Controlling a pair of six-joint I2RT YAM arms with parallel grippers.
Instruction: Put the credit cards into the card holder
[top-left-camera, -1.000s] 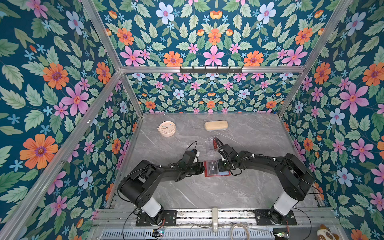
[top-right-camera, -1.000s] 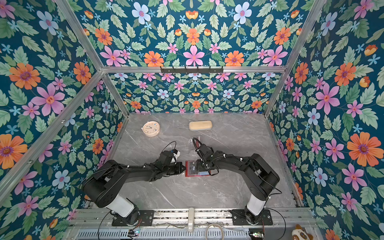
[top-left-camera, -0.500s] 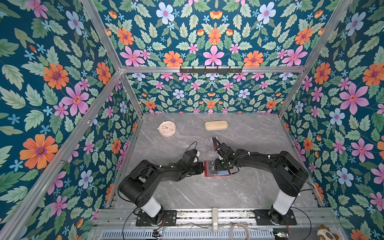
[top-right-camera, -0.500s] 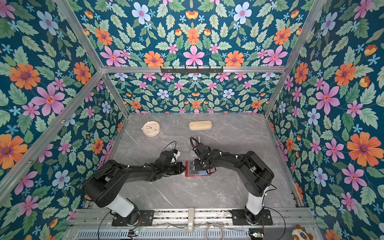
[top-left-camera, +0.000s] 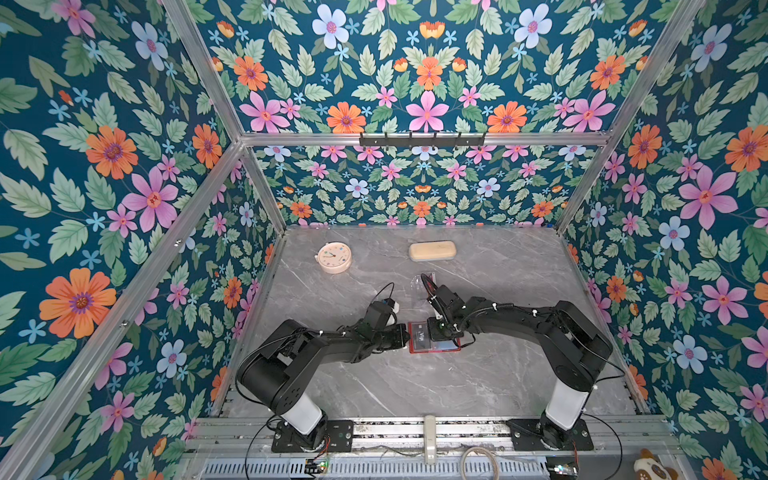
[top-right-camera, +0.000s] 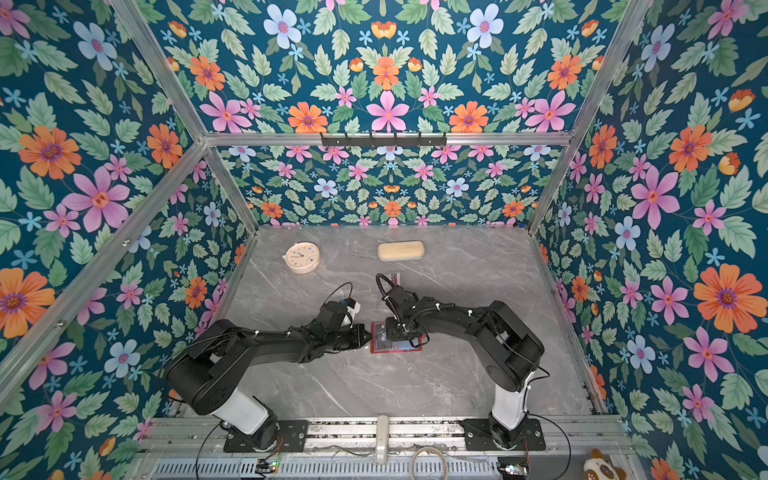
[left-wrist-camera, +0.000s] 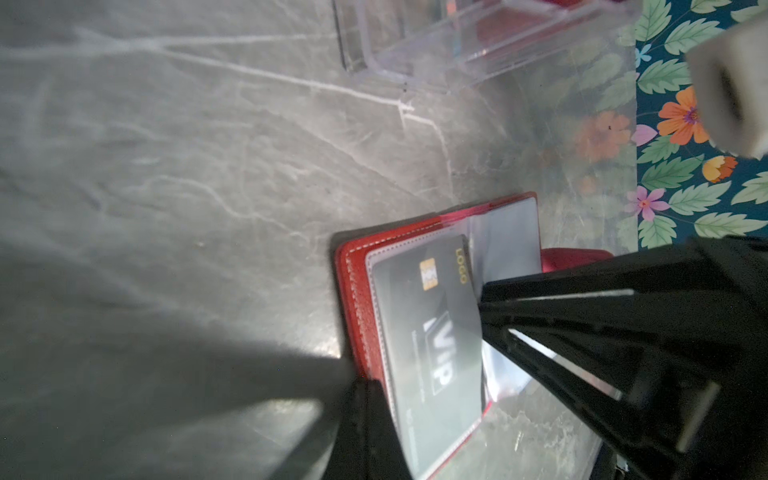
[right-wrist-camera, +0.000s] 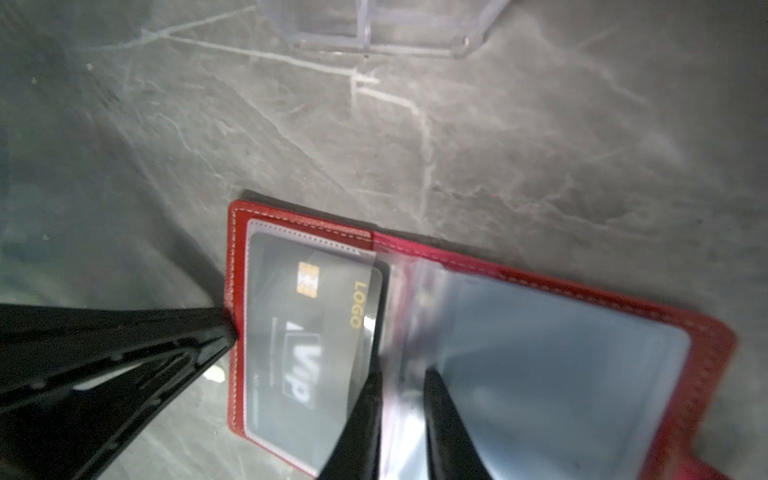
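Near the front middle of the tabletop (top-left-camera: 415, 386), between the two arms, the red card holder (right-wrist-camera: 540, 276) lies open and flat. The black Vip card (right-wrist-camera: 307, 332) sits under the clear sleeve of the page nearer the left arm. Most of it is covered, though it looks a little askew and perhaps not fully seated at the spine side. Left pincer (right-wrist-camera: 226, 332): clenched, gripping nothing, its tip pressed against the outer rim of the red cover. Right pincer (right-wrist-camera: 403, 374): jaws slightly parted beside the card's spine-side edge, with a loose clear sleeve leaf standing between them and no card in its grip. Behind the holder and apart from it, the clear stand (left-wrist-camera: 415, 54) shows something red, probably another card

Likely hazards:
(a) On withdrawal, the parted jaws could catch the upright leaf, lifting the page and drawing the card back out.
(b) The left tip bears on a narrow rim and could slip off, letting the light holder slide or swing shut.
(c) The loose leaves could flop over the sleeve mouth and block the next card
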